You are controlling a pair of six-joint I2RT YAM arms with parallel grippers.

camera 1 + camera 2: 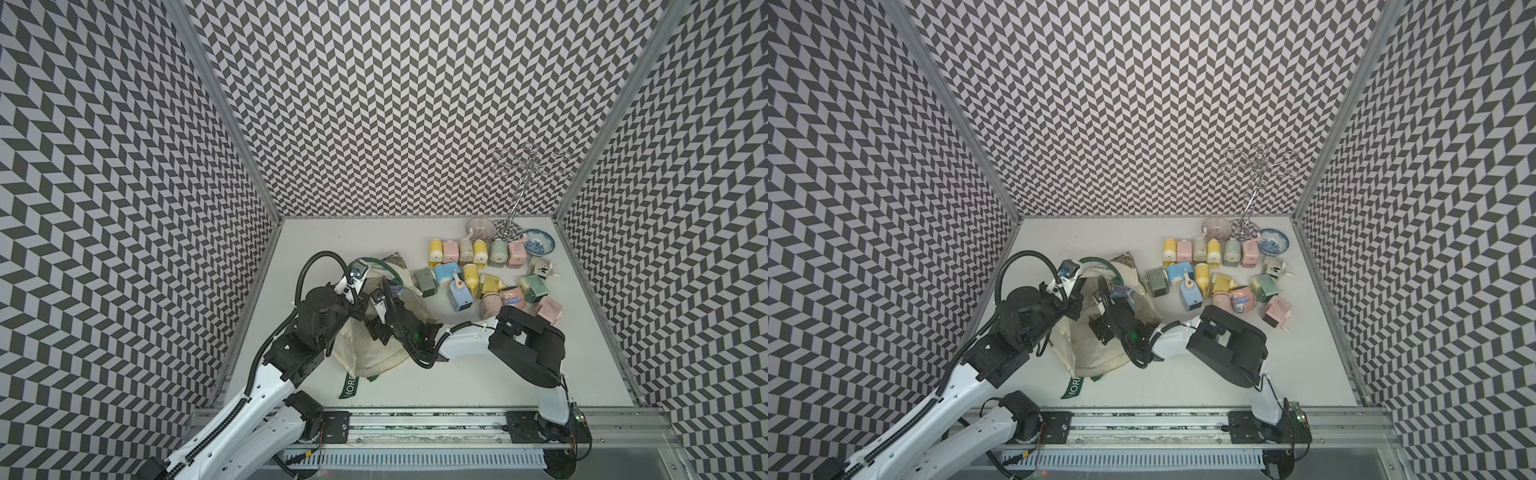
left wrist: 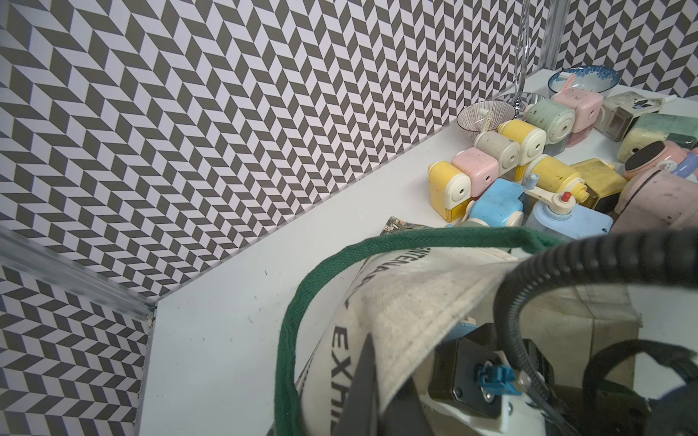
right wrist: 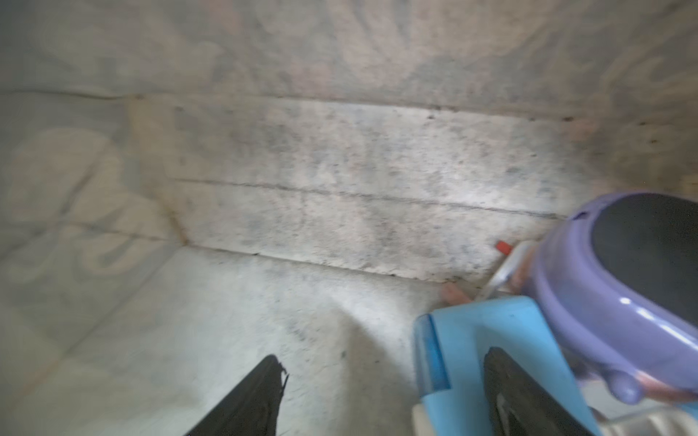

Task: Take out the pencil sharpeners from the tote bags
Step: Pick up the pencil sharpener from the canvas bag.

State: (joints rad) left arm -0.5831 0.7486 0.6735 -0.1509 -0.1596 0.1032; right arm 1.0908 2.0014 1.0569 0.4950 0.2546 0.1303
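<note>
The cream tote bag (image 1: 374, 353) (image 1: 1096, 349) lies at the table's left, its mouth facing up. My left gripper (image 2: 381, 392) is shut on the bag's upper rim, holding the mouth up beside the green strap (image 2: 302, 302). My right gripper (image 3: 383, 356) is inside the bag, jaws wide apart over bare canvas (image 3: 340, 170). One finger lies against a blue pencil sharpener (image 3: 464, 339). A purple sharpener (image 3: 604, 302) (image 1: 1120, 289) sits just beyond it. Several pastel sharpeners (image 1: 478, 270) (image 1: 1217, 270) (image 2: 528, 170) are heaped on the table to the right of the bag.
Two patterned bowls (image 1: 538, 241) (image 1: 480, 228) and a chrome wire stand (image 1: 515, 199) sit at the back right, behind the heap. Patterned walls close the table on three sides. A loose strap end lettered "MOR" (image 1: 349, 384) trails toward the front.
</note>
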